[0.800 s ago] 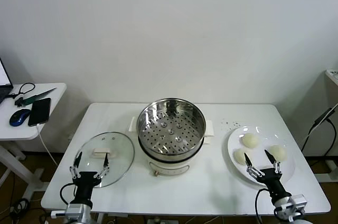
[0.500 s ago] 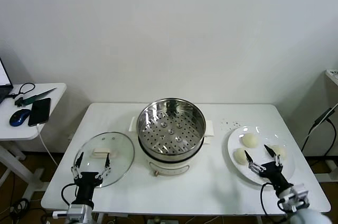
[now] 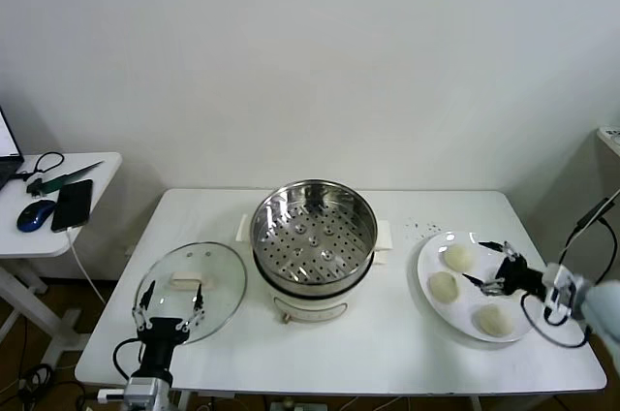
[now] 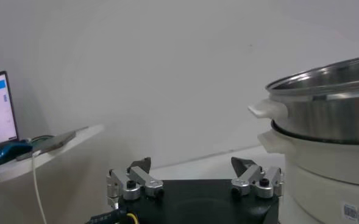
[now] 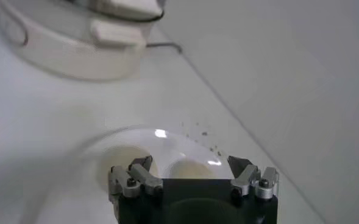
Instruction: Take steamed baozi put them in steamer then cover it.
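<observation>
While right gripper (image 3: 492,268) gapes, steamed baozi (image 3: 457,257) lies beside

1. The right arm (image 3: 591,300) is blurring at the head view's edge.
2. The right gripper (image 5: 192,173) is hiding part of two steamed baozi (image 5: 125,162).
3. The steamer (image 4: 325,103) is running off the left wrist view.

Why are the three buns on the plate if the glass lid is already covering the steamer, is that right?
Not quite. The head view shows the glass lid lying on the table beside the steamer, which is uncovered. The three buns do sit on the plate.
</observation>
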You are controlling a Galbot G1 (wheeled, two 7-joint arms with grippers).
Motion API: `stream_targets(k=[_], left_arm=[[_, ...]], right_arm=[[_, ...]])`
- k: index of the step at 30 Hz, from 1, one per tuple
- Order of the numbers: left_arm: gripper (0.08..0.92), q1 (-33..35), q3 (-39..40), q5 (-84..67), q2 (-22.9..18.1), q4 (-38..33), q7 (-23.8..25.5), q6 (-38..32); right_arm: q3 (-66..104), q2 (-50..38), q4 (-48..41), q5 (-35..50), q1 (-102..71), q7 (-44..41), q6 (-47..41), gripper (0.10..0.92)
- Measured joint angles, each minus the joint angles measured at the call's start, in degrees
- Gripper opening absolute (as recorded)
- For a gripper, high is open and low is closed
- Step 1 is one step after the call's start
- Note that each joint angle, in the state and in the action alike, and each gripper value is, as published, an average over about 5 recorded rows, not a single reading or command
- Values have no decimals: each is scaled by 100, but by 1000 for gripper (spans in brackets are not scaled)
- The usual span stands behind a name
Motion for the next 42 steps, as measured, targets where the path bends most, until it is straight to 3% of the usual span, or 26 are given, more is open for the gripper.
stream_targets(k=[7,18,42], left_arm=[[823,7,-11,-14,34,24,-8,24],[823,-100,-51,1,57,103,-15,136],[823,-154,-137,11,91,237,-23,199]], right_arm=[[-2099,-26,-941,-492,2003,-645,125,823],[-4505,697,-2180,-766,4007,-1122,182,823],[-5584,1587,-3148,-1195,4625,-1270,215,804]])
